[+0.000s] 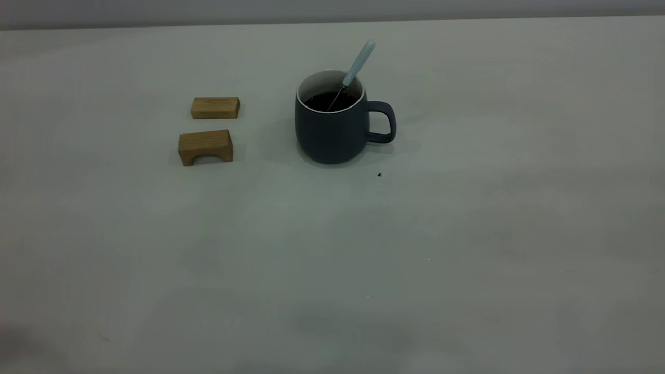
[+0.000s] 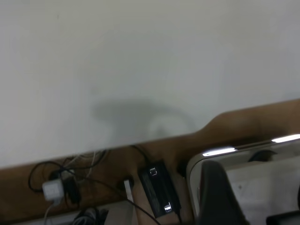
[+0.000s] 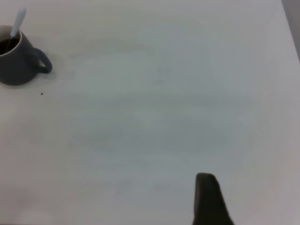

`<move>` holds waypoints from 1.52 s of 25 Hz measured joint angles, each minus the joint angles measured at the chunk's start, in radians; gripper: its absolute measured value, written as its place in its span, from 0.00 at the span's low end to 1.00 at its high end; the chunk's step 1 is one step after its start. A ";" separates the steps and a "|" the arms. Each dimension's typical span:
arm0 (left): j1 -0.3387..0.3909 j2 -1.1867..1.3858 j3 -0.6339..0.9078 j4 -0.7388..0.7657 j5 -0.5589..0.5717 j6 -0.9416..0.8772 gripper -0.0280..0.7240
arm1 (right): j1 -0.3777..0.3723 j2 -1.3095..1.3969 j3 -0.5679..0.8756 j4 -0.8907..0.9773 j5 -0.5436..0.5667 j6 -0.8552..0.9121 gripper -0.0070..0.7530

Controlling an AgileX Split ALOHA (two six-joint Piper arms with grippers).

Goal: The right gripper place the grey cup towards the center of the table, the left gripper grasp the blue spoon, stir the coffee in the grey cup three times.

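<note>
Only two wooden blocks (image 1: 210,130) flank grey cup (image 1: 332,130).

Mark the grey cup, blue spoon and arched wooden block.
grey cup (image 1: 328,136), exterior view, front wall.
blue spoon (image 1: 359,63), exterior view, pale handle.
arched wooden block (image 1: 205,141), exterior view, front face.

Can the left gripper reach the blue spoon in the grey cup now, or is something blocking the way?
Probably yes. The blue spoon leans in the grey cup, handle sticking up clear above the rim. The two wooden blocks sit apart on the cup's left, low. The left gripper is off by the table edge.
</note>
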 joint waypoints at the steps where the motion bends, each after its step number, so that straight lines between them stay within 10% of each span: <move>1: 0.018 -0.058 0.040 0.001 -0.003 0.000 0.67 | 0.000 0.000 0.000 0.000 0.000 0.000 0.67; 8: 0.130 -0.375 0.169 0.003 -0.033 0.021 0.67 | 0.000 0.000 0.000 0.000 0.000 0.000 0.67; 38: 0.133 -0.735 0.271 -0.001 -0.040 0.022 0.67 | 0.000 0.000 0.000 0.000 0.000 0.000 0.67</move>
